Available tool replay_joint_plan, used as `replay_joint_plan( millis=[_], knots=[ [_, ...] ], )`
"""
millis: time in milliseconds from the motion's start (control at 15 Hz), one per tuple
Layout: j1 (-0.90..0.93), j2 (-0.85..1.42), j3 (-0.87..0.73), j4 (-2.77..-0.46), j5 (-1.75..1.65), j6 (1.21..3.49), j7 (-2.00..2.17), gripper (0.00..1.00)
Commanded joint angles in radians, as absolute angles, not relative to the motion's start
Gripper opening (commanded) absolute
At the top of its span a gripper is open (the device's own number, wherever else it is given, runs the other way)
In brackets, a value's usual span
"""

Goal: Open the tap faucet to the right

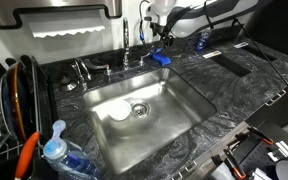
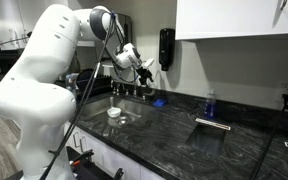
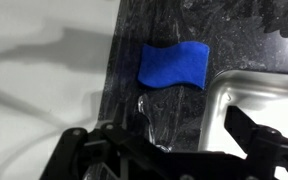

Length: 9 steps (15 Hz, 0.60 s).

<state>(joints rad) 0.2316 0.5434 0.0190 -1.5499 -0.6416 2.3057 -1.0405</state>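
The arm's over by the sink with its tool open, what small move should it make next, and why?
Probably ease the tool sideways toward the tap faucet. In the wrist view the open tool hangs over the blue sponge on the counter, nothing between its fingers, so it seems short of the faucet.

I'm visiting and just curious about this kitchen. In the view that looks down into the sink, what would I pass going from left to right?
Dish rack → plastic bottle → short chrome fitting → tap faucet → blue sponge → small blue bottle.
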Motion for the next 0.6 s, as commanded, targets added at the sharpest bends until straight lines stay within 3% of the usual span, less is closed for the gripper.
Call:
replay_joint_plan(
  millis=[0,533],
  knots=[
    [0.196,0.574,0.057,-1.515,-0.623,2.297,-1.064,1.0],
    [0.188,0.616,0.066,-1.482,-0.627,2.318,-1.048,1.0]
  ],
)
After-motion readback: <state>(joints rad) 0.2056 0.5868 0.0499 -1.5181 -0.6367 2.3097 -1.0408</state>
